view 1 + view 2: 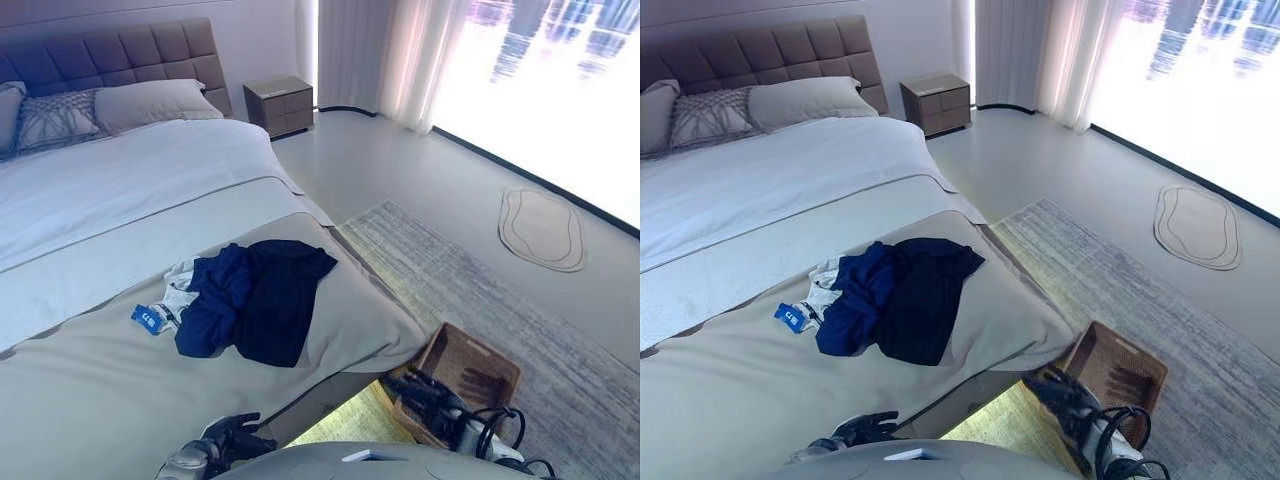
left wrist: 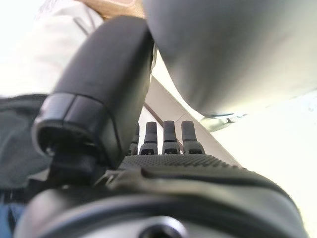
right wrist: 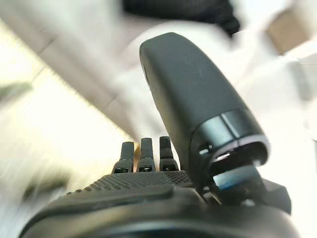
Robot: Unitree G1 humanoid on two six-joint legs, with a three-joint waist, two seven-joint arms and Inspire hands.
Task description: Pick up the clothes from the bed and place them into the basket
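Both hands (image 1: 235, 436) (image 1: 430, 393) low, fingers straight.

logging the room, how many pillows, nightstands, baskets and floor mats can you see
pillows: 3
nightstand: 1
basket: 1
floor mat: 1
total: 6

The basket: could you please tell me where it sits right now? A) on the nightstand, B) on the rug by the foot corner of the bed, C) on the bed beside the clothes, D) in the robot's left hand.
B: the basket stands on the grey rug just off the bed corner, empty, while the clothes lie in a heap on the bed.
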